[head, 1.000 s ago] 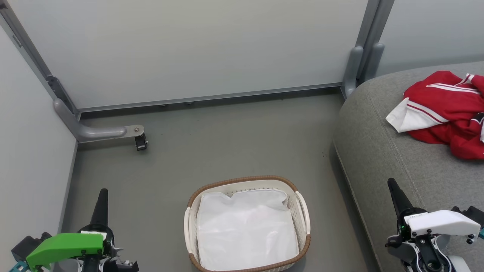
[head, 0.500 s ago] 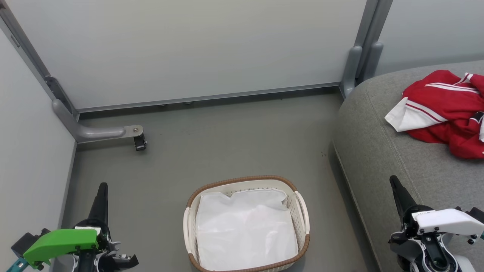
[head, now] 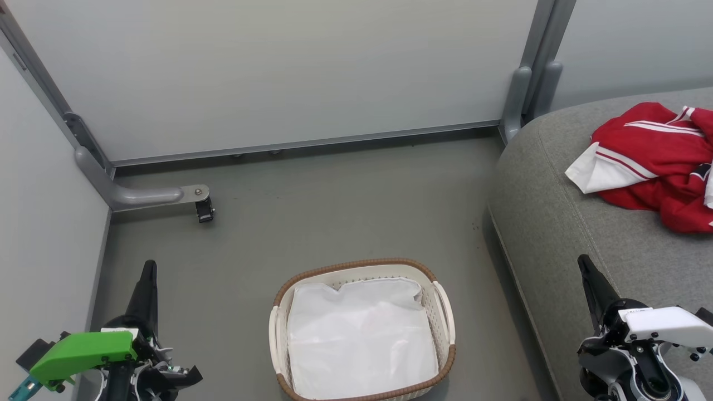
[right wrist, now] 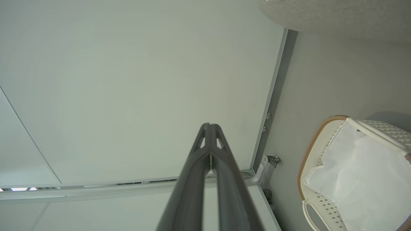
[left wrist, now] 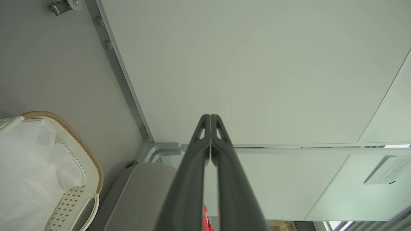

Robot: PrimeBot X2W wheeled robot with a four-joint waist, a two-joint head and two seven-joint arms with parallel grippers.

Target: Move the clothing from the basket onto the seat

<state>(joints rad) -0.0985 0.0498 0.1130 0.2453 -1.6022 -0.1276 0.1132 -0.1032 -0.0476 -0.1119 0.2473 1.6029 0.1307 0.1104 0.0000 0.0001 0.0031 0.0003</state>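
Note:
The red clothing (head: 660,161) with white trim and stripes lies crumpled on the grey seat (head: 562,223) at the right. On the floor in front stands the white basket (head: 445,328) with its brown rim, holding just a plain white liner sheet (head: 362,340). My left gripper (head: 148,268) is shut at the lower left, left of the basket, holding nothing. My right gripper (head: 584,262) is shut at the lower right, over the seat's front edge, holding nothing. Both wrist views show fingertips pressed together, the left gripper (left wrist: 210,117) and the right gripper (right wrist: 209,125), beside the basket (left wrist: 93,166) (right wrist: 305,160).
Pale partition panels (head: 278,72) close off the back and left. A grey metal foot with a caster (head: 204,210) sticks out on the floor at the left. A grey post (head: 518,94) stands by the seat's back corner. Grey floor (head: 334,211) lies between basket and panels.
The left gripper has crept a little up the picture and the right gripper has shifted slightly; the whole view has drifted a bit. Clothing and basket lie as before.

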